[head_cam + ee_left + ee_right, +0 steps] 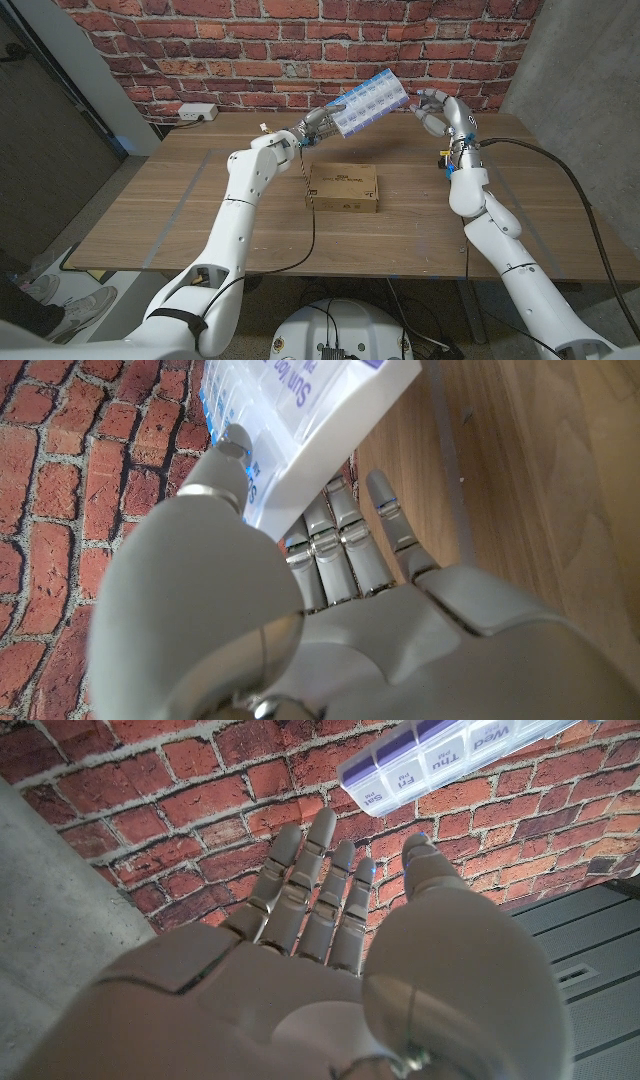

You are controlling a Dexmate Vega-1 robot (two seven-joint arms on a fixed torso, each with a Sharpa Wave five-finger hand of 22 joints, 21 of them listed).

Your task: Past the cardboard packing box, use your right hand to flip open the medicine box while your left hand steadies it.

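Observation:
The medicine box is a white weekly pill organiser with blue-tinted lids, held tilted in the air beyond the cardboard packing box. My left hand grips its lower end; in the left wrist view the thumb presses on the medicine box with the fingers underneath. My right hand hovers just right of the box's upper end, fingers apart and holding nothing. From the right wrist, the medicine box shows day-labelled lids, apart from the fingertips of my right hand.
The flat cardboard packing box lies at the middle of the wooden table. A brick wall stands behind the table, with a white power strip at the back left edge. A black cable trails from my right arm.

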